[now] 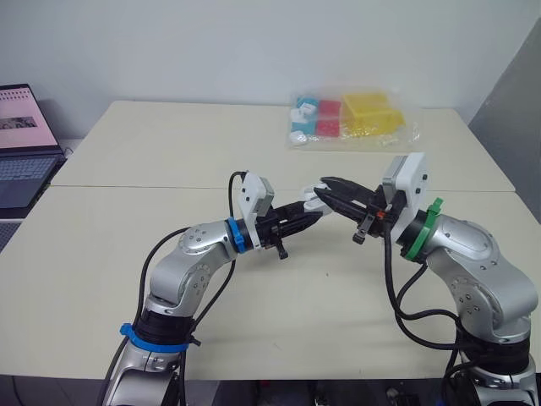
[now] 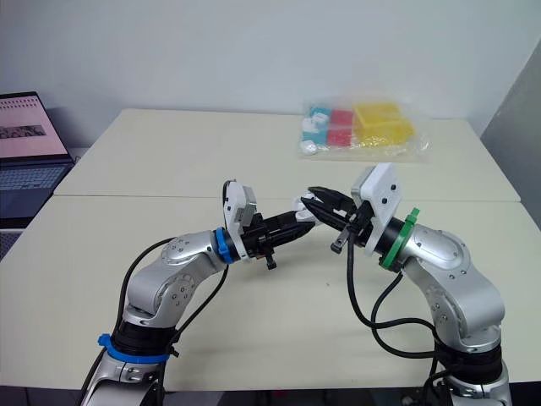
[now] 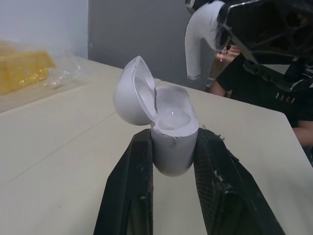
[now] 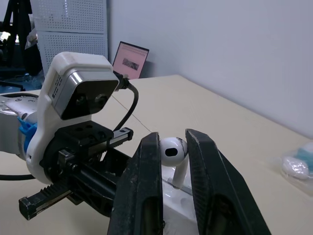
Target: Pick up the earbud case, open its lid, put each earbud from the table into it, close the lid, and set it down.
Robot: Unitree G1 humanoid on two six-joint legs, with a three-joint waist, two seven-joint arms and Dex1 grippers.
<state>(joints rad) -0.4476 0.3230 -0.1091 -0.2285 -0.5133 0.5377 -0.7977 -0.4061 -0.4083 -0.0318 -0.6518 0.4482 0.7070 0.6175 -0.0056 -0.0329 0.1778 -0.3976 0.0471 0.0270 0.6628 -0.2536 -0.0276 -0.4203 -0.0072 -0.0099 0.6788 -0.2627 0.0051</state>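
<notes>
The white earbud case (image 3: 168, 134) stands between the fingers of my left gripper (image 3: 171, 161), which is shut on its body, lid hinged open. Its inner wells look glossy; I cannot tell whether an earbud sits inside. My right gripper (image 4: 172, 149) is shut on a white earbud (image 4: 173, 152), stem pointing down, just above the open case (image 4: 178, 200). In the head views both grippers meet above the middle of the table, left gripper (image 1: 309, 205) touching distance from right gripper (image 1: 331, 188). The same earbud (image 3: 199, 41) hangs above and beyond the case in the left wrist view.
A clear bag (image 1: 351, 121) with yellow, red and blue-white items lies at the table's far right. A laptop (image 1: 24, 144) sits open on a side table at the far left. A person in a dark shirt (image 3: 266, 90) sits beyond the table's edge.
</notes>
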